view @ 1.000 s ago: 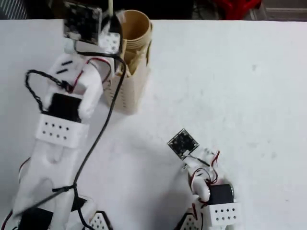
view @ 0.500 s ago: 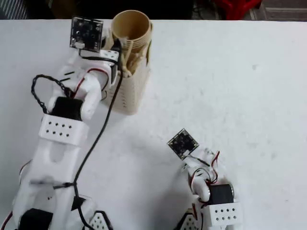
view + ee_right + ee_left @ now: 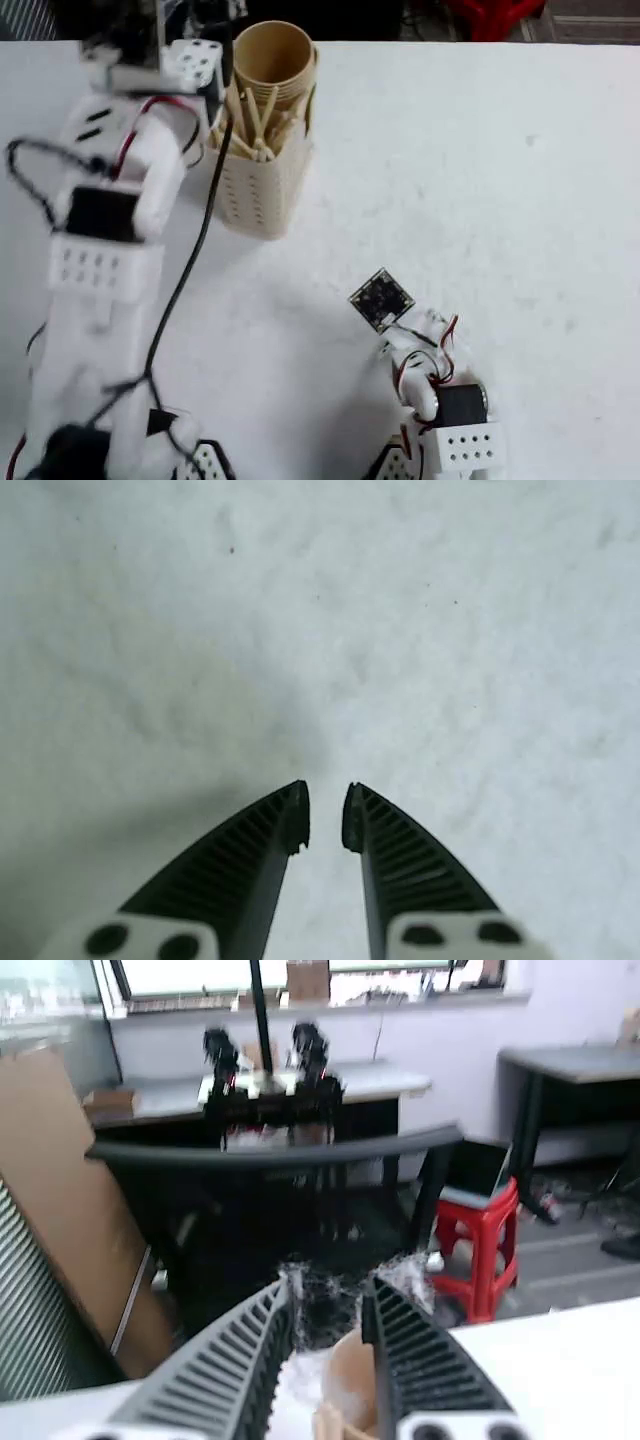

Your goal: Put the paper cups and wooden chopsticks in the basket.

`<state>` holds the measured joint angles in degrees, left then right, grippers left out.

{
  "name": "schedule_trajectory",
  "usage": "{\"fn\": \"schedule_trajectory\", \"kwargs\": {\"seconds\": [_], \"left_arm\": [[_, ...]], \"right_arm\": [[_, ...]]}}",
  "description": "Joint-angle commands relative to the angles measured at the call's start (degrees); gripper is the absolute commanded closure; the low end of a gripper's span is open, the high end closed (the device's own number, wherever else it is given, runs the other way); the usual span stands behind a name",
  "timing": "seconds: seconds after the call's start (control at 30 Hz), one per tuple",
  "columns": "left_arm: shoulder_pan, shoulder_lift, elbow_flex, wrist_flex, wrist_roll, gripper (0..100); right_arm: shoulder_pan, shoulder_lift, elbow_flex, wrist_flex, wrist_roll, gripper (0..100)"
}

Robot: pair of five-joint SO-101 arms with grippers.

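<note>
A cream perforated basket (image 3: pixel 255 195) stands upright at the back left of the white table. Stacked tan paper cups (image 3: pixel 272 55) sit in its far end, and several wooden chopsticks (image 3: pixel 252 125) lean inside beside them. My left arm (image 3: pixel 110 200) rises to the left of the basket. My left gripper (image 3: pixel 328 1295) hangs high above the basket's far end, open and with nothing in it; a tan cup rim (image 3: pixel 350 1390) shows below its fingers. My right gripper (image 3: pixel 326 818) points down at bare table, shut with only a thin slit at the tips, holding nothing.
My right arm (image 3: pixel 440 400) is folded near the front edge, its camera board (image 3: pixel 382 298) facing up. A black cable (image 3: pixel 185 280) trails along the left arm. White table (image 3: pixel 480 180) spreads to the right of the basket. A red stool (image 3: pixel 480 1250) stands beyond the far edge.
My left gripper has lifted up and back from the basket's mouth, leaving the chopsticks inside. The left arm swung leftward. The right arm has not moved.
</note>
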<state>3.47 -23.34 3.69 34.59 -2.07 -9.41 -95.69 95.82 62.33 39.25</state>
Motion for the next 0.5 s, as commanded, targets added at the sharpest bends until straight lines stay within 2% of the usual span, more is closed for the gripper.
{"fn": "schedule_trajectory", "kwargs": {"seconds": [0.0, 0.13, 0.23, 0.33, 0.47], "left_arm": [[-5.1, 5.6, -6.4, 5.7, 1.1, 88], [-8.4, -1.5, -8.1, 21.3, 1.5, 92], [-8.6, -11.1, -3.9, 30.4, 1.5, 92], [-8.7, -22.5, 6.2, 34.5, 1.3, 92], [-10.9, -39.2, 26.7, 33.2, -3.2, 92]], "right_arm": [[0.1, -0.5, 0.3, 0.1, 0.9, 92.6], [0.0, -0.5, 0.3, 0.1, 0.6, 92.6], [0.3, -0.5, 1.0, 0.1, 0.8, 92.6], [0.5, -0.5, 1.3, 0.2, 0.8, 92.5], [2.9, -0.5, 1.3, 0.7, 0.8, 92.5]]}}
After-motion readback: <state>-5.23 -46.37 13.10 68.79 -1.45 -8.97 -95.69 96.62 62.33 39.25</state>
